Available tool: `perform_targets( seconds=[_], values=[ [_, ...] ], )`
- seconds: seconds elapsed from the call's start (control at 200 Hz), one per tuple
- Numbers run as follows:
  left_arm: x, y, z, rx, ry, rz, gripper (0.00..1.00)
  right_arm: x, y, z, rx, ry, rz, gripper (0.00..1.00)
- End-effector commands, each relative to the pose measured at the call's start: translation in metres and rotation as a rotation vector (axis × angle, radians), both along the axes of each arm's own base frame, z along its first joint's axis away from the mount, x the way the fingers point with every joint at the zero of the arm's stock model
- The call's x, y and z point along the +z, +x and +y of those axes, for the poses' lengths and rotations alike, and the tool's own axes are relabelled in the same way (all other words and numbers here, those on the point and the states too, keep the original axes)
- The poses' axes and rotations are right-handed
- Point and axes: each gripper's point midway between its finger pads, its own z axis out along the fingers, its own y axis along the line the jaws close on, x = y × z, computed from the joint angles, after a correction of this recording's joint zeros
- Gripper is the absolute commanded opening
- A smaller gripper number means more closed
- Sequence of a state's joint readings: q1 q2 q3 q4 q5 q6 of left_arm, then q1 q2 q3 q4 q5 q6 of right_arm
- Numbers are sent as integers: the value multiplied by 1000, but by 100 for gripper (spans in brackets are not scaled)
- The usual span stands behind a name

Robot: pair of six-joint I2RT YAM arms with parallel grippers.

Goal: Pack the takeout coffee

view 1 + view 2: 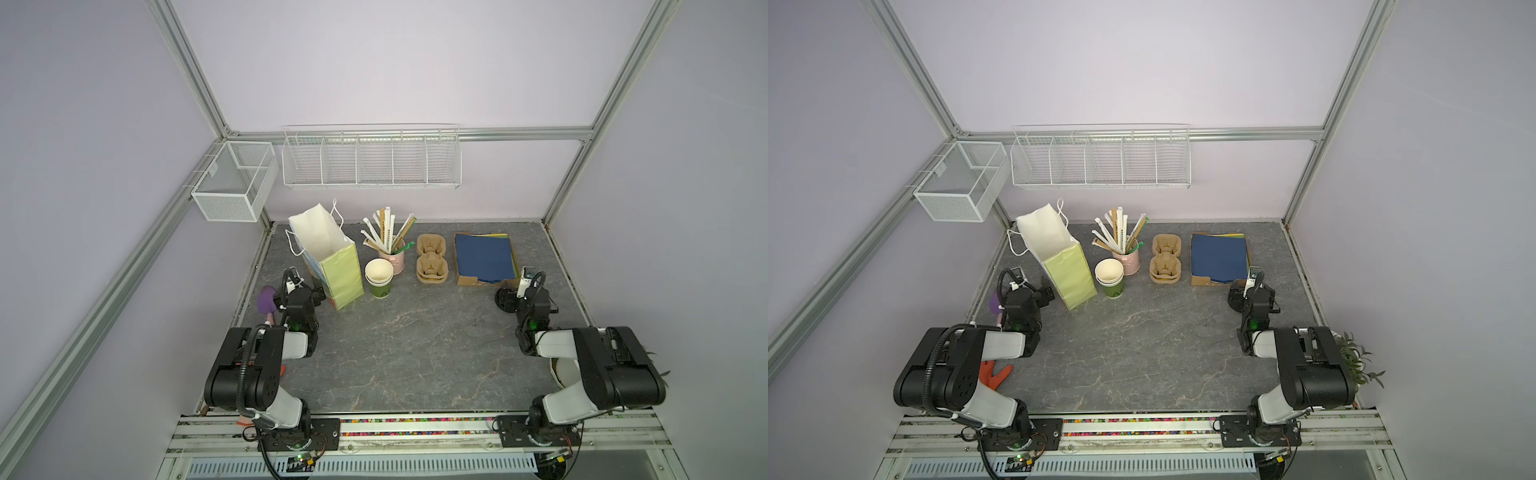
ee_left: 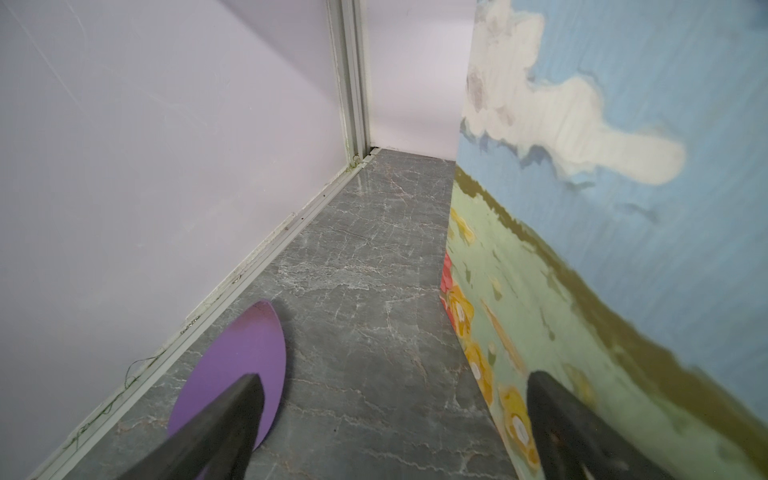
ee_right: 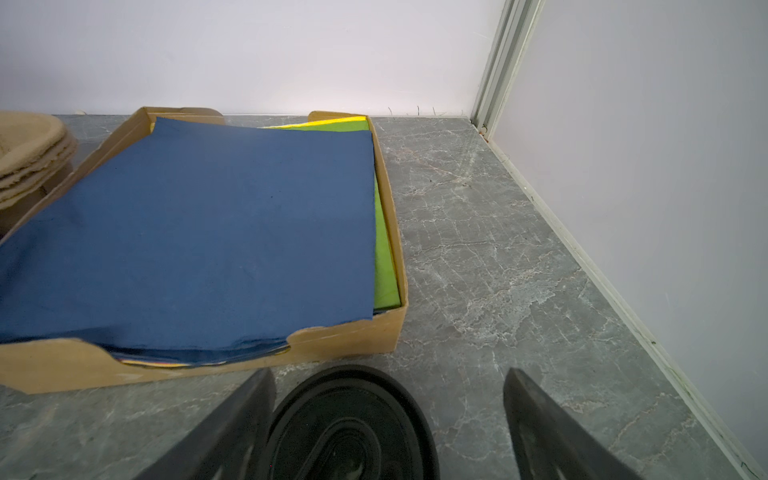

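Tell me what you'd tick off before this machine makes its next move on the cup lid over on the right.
1. Right fingers spread apart, holding nothing: ok.
2. Cup lid close beneath them, black ridged top showing: ok.
3. Any cup under the lid, full or empty: cannot tell.
4. Paper bag upright, mouth open: ok.
5. Left fingers open and empty beside the bag: ok.
6. Straight line from lid to bag: not ok. The cup carriers and green cups stand roughly between, so it would probably have to lift over them.
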State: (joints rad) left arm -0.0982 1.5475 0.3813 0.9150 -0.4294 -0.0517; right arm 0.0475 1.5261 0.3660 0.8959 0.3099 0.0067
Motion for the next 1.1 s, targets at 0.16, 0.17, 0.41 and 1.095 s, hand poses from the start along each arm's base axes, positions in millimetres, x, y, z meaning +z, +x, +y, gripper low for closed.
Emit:
perform_targets(
  seconds=[0.16, 0.17, 0.41, 1.095],
  values=[
    [47, -17, 10, 105, 31, -54, 99, 13, -10, 3, -22, -63, -70, 88],
    [49, -18, 10, 106, 31, -56, 99, 13, -11, 3, -23, -63, -71, 88],
    [109, -45, 8, 103, -137, -197, 99, 12, -10, 1, -32, -62, -71, 89],
    [100, -81, -26, -97, -428, -251, 99, 8, -3, -10, -26, 22, -16, 89]
  ],
)
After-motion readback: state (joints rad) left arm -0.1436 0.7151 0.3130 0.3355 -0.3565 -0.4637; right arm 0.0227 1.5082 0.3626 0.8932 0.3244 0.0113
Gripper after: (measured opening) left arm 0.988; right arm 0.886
